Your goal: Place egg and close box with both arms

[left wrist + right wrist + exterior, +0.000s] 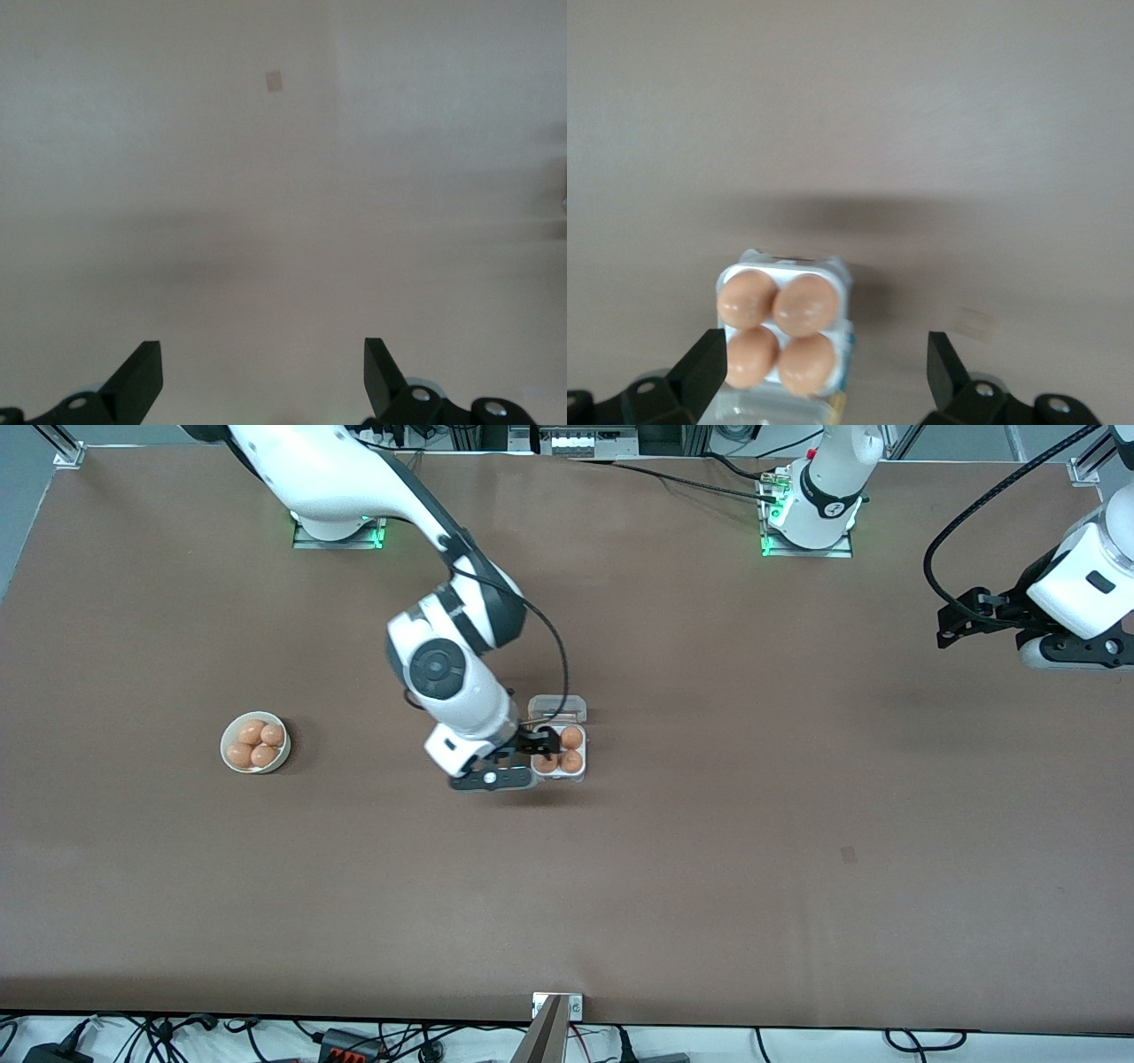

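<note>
The bench (709,868) is a broad matte brown sheet, bare over most of its area, with wide open room on every side of the box (560,751), which sits near the middle.

The box is a small square carton: a white moulded tray with rounded corners and a clear plastic lid (557,708) lying open, flat on the bench on the side farther from the front camera. All four cells are filled; four smooth tan eggs (778,332) show in the right wrist view.

The right gripper (538,746) hangs just over the box's edge toward the right arm's end, its black wedge-shaped fingers (704,367) released and spread wide, nothing between them.

Well apart from those fingers, toward the right arm's end, stands one round white bowl (255,742) with four more eggs.

The left gripper (952,624) waits at the left arm's end, over bare bench, its fingers (142,376) likewise spread and empty.
</note>
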`<state>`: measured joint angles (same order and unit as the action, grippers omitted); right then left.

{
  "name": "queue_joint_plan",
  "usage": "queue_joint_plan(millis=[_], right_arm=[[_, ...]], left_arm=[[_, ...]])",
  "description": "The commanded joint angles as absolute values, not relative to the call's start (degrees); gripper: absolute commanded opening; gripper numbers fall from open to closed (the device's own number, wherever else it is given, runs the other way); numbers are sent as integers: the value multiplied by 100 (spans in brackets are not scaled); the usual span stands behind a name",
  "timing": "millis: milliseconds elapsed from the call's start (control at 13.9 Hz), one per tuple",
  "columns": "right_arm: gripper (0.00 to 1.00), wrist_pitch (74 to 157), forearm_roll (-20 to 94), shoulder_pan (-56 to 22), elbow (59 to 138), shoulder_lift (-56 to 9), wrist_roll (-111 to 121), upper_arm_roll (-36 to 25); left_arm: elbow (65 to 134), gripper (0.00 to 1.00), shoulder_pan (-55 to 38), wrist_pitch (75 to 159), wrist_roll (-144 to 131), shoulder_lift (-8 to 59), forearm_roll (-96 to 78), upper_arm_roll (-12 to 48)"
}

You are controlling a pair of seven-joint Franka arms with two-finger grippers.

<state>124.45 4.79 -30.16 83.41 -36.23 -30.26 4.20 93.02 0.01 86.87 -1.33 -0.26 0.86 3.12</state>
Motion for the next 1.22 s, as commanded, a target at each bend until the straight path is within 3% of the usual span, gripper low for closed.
queue_joint_plan(millis=[0, 143, 359, 646, 717, 789, 861, 1004, 1148], right_arm=[[100, 11456, 90, -2997, 8481, -2911, -3033, 89], [100, 10787, -9, -2962, 8150, -2507, -2988, -166], [100, 9671, -9, -2717, 7271, -2470, -2656, -474], [100, 9422, -18, -2067, 7093, -2382, -2162, -492], [100, 9422, -9, -1857, 7093, -2373, -2145, -492], [100, 9431, 35, -1602, 7101, -2303, -2101, -483], [100, 9431, 26, -1304, 7180, -2233, -1953, -414], [100, 9483, 26, -768, 7452, -2032, -1750, -265], [100, 9510, 26, -178, 7663, -1794, -1469, -36]], left_arm=[[9141, 100, 35, 8438, -53, 44, -148, 308], [9141, 100, 53, 8429, -26, 53, -176, 281], [9149, 100, 44, 8376, -44, 114, -167, 290], [9141, 100, 53, 8024, -18, 377, -114, 238], [9106, 91, 53, 8042, -9, 430, -132, 229], [8984, 59, 79, 8007, 0, 483, -141, 220], [8930, 36, 97, 8007, 70, 588, -158, 228], [8781, 4, 79, 8007, 394, 702, -123, 229], [8745, 1, 97, 8007, 475, 747, -149, 229]])
